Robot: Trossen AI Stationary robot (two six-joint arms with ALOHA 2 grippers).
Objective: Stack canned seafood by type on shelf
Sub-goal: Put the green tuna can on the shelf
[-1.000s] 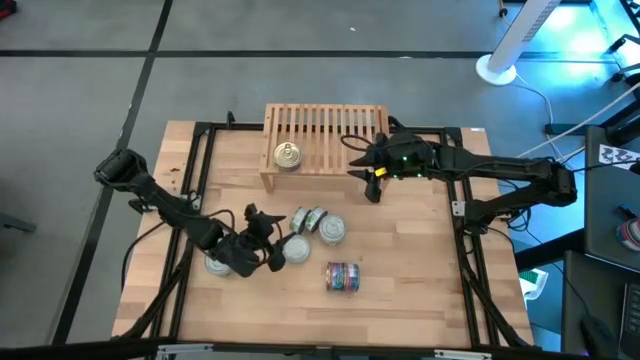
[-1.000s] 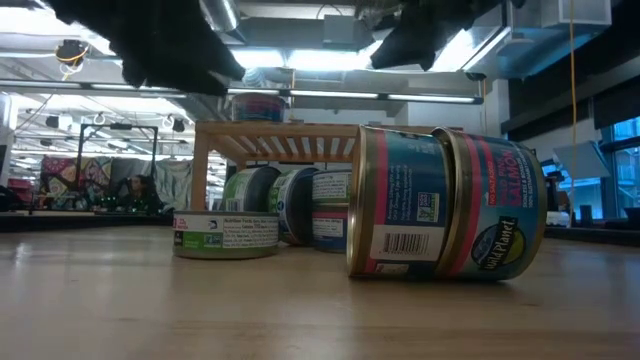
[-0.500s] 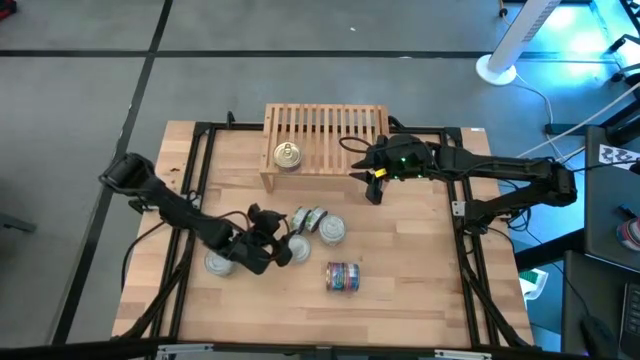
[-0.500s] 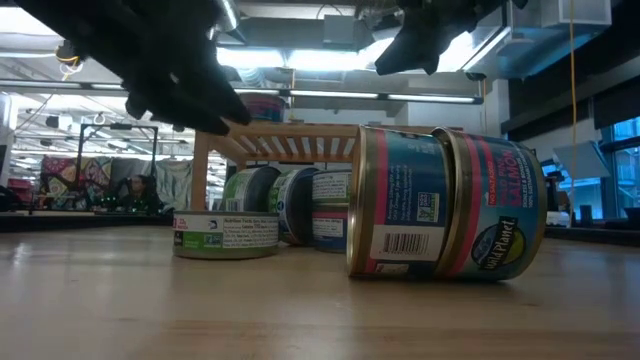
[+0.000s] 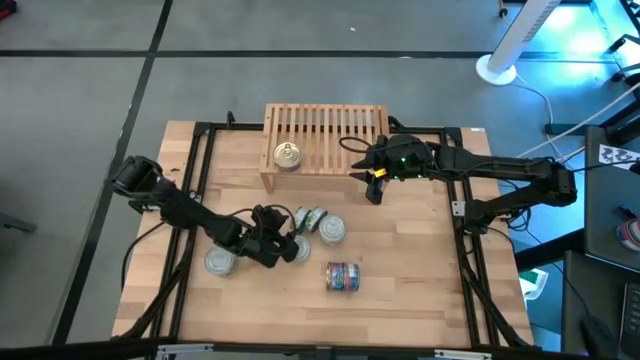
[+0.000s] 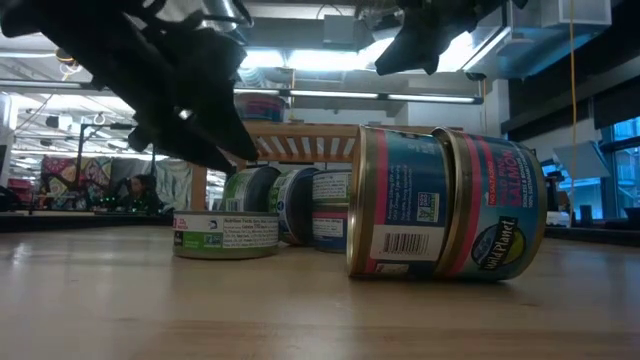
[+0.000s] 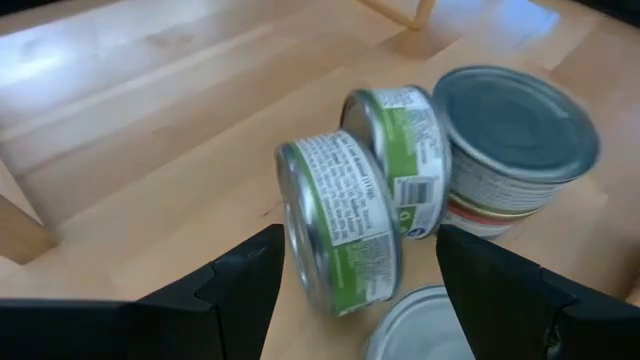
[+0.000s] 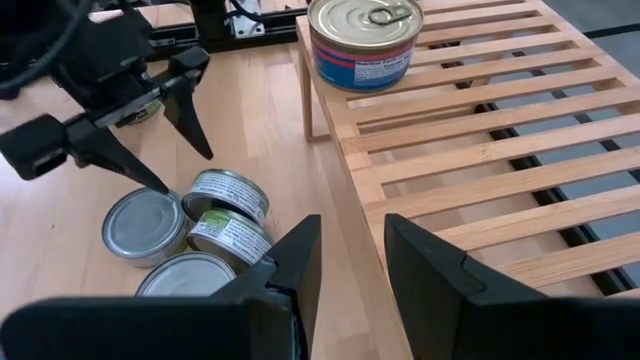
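Several tins lie on the table in front of the shelf point(image 5: 325, 128). Two green-labelled tins point(image 7: 340, 228) point(image 7: 398, 160) stand on edge, beside a flat silver-lidded tin point(image 5: 332, 230). Another flat tin point(image 5: 219, 262) lies to the left, and two blue-red tins lie end to end on their sides nearer the front. One gold-lidded tin point(image 8: 365, 38) stands on the shelf's left end. My left gripper point(image 5: 280, 243) is open and low over the group, its fingers either side of the nearer green tin without touching it. My right gripper point(image 5: 372, 183) hovers open and empty at the shelf's front right.
A silver-lidded tin point(image 7: 415, 325) lies flat just below my left gripper's fingers. Black frame rails point(image 5: 195, 180) run along both table sides. Bare wood stretches across the table's right half and along its near edge point(image 5: 420, 300).
My left gripper has sunk and gone toward the table's right, in over the group of tins, rolling as it went. It has moved off the flat tin at the left, which now shows whole. The tins have stayed where they were.
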